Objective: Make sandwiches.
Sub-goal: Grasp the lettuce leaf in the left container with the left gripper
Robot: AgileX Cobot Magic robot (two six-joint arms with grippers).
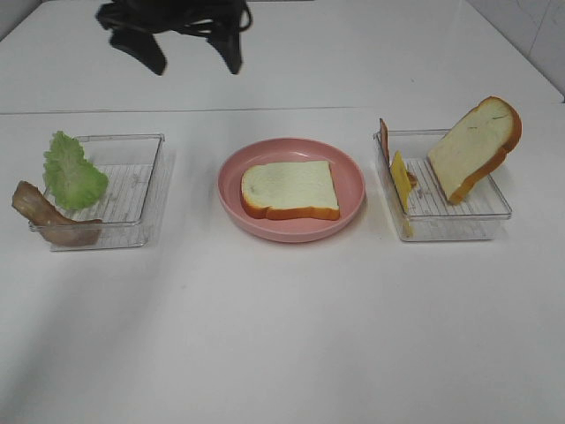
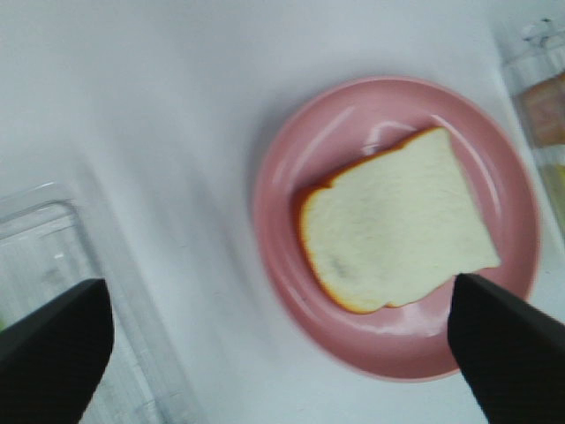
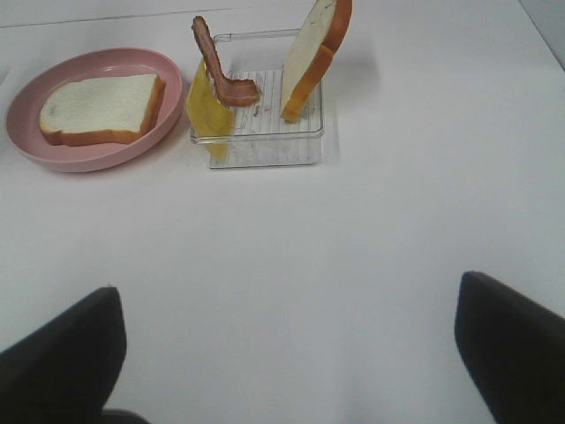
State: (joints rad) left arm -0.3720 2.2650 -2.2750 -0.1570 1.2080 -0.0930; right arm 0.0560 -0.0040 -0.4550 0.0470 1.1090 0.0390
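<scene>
Bread slice [image 2: 397, 221] well below and to the right of the wide-spread left gripper [image 2: 281, 281]

Glossy pink plate [image 1: 351, 181], matt spongy bread [image 1: 290, 187] — clear ribbed plastic trays [image 1: 132, 190].

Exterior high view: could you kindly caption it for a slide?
Bread slice on the pink plate, flanked by a lettuce tray and a cheese tray.

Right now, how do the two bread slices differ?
The plate slice lies flat; the tray slice stands tilted on edge. The plate slice rests on the pink plate; the tray slice sits in the right tray, rising above its rim. Both are white with orange-brown crust.
</scene>
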